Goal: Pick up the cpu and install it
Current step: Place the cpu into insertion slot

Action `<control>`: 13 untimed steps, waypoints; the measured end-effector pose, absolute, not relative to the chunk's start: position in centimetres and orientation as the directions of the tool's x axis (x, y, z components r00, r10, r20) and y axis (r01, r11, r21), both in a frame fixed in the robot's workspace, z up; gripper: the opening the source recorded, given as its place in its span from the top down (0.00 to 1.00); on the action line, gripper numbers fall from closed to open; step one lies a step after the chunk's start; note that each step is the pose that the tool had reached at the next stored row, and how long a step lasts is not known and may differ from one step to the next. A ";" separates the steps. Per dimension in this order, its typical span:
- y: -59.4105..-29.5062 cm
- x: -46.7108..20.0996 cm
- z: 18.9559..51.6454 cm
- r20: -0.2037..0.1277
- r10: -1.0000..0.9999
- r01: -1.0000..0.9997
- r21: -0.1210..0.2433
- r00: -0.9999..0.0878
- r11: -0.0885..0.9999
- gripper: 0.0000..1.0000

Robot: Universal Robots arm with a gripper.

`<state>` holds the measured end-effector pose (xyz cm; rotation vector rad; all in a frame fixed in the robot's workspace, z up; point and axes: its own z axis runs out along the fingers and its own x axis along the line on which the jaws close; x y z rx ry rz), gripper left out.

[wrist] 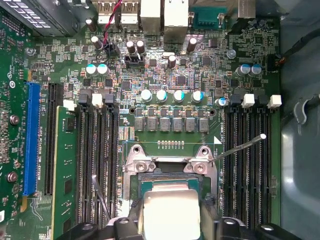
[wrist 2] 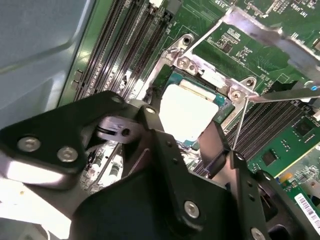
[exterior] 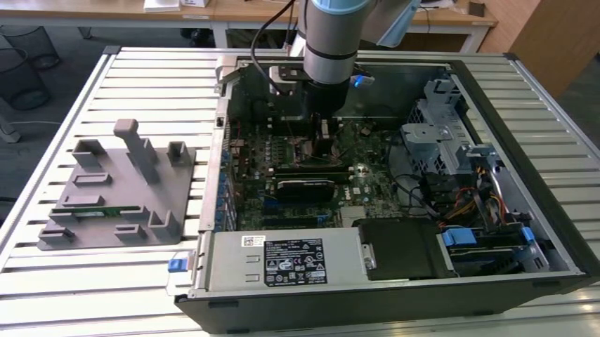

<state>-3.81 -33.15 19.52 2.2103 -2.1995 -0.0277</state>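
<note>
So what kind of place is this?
Probably a robotics lab or workshop. A robot arm reaches into an open computer case on a slatted metal table, a grey parts holder sits beside it, and wooden desks stand behind.

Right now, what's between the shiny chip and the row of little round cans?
In the first wrist view, a silver bracket and a row of grey blocks lie between chip and cans.

You have one arm (exterior: 333,42) with one gripper (wrist 2: 182,121), one case (exterior: 375,309) at the center of the exterior view, one cpu (wrist: 171,212), one blue slot (wrist: 32,137), one grey fixture (exterior: 117,189) at that view's left, and two bins (exterior: 21,81) at its upper left.
</note>
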 end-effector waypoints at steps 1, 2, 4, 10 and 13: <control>-33.1 -3.8 19.5 0.004 -1.000 -1.000 0.029 0.005 -0.005 0.42; -33.1 -3.8 19.5 0.004 -1.000 -1.000 0.029 0.005 -0.005 0.47; -33.1 -3.8 19.6 0.003 -1.000 -1.000 0.029 0.004 -0.004 0.47; -33.1 -3.9 19.6 0.003 -1.000 -0.999 0.029 -0.016 0.016 0.47; -33.2 -3.9 19.6 0.003 -1.000 -0.999 0.029 -0.017 0.017 0.47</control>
